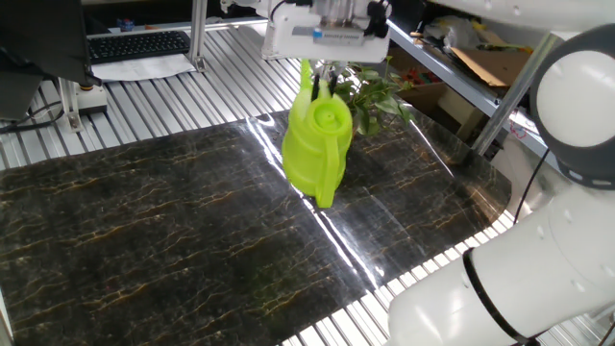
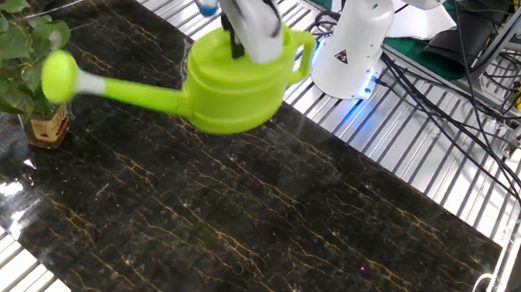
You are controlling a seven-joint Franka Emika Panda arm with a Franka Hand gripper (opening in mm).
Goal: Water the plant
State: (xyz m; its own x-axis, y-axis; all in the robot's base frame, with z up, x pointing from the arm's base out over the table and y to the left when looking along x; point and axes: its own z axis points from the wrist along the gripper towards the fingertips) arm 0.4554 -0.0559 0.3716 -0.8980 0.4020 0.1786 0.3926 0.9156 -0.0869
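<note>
The plant (image 2: 10,58), leafy green in a small brown jar (image 2: 47,124) with a yellowish label, stands at the far left edge of the dark mat; its leaves (image 1: 377,98) show behind the can in one fixed view. My gripper (image 2: 244,38) is shut on the top handle of the lime-green watering can (image 2: 233,87), holding it in the air. The can's spout (image 2: 112,89) points left toward the plant, its round head (image 2: 58,76) just right of the leaves. From the other side the can (image 1: 315,149) hangs under my gripper (image 1: 322,82).
A dark marbled mat (image 2: 260,227) covers the slatted metal table. The robot's white base (image 2: 355,38) stands at the back with cables (image 2: 467,113) to its right. A keyboard (image 1: 139,43) and a cardboard box (image 1: 432,96) lie beyond the mat.
</note>
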